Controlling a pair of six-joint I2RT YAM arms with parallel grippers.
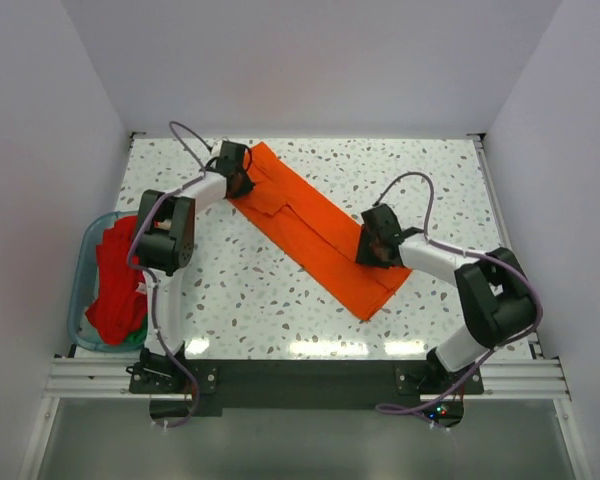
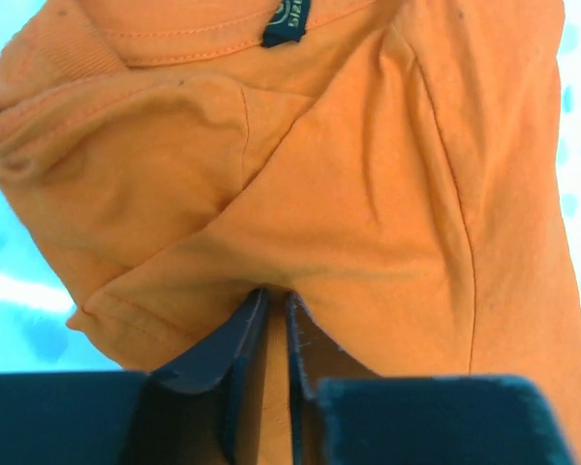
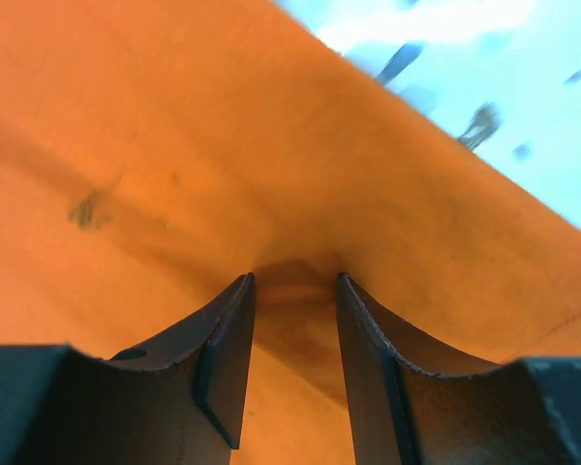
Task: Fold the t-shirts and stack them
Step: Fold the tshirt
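Seen from above, an orange shirt [image 1: 300, 225], folded into a long narrow strip, lies diagonally across the speckled table [image 1: 250, 295], running from the far left toward the near right. The left end effector [image 1: 238, 172] sits at the strip's far-left end, and the right end effector [image 1: 372, 245] is on the cloth near its near-right end. At the table's left edge a teal tub [image 1: 77, 300] holds a crumpled red shirt [image 1: 115, 285].

From the left wrist, the left end effector [image 2: 276, 295] has its two dark fingers [image 2: 234, 354] drawn nearly together with orange cloth showing between them. Creases fan out from the tips across the shirt [image 2: 368, 194]. A small dark label [image 2: 286, 21] shows at the collar seam at the top of the view, and pale table [image 2: 19, 320] is visible on the left.

From the right wrist, the right end effector [image 3: 293, 278] is on the orange shirt [image 3: 174, 145]. Its fingers [image 3: 228, 339] stand further apart than the left pair, with a shadowed fold of cloth gathered between the tips. A small dark smudge [image 3: 92, 208] marks the fabric to the left, and the speckled table [image 3: 523, 97] shows blurred beyond the shirt's edge at upper right.
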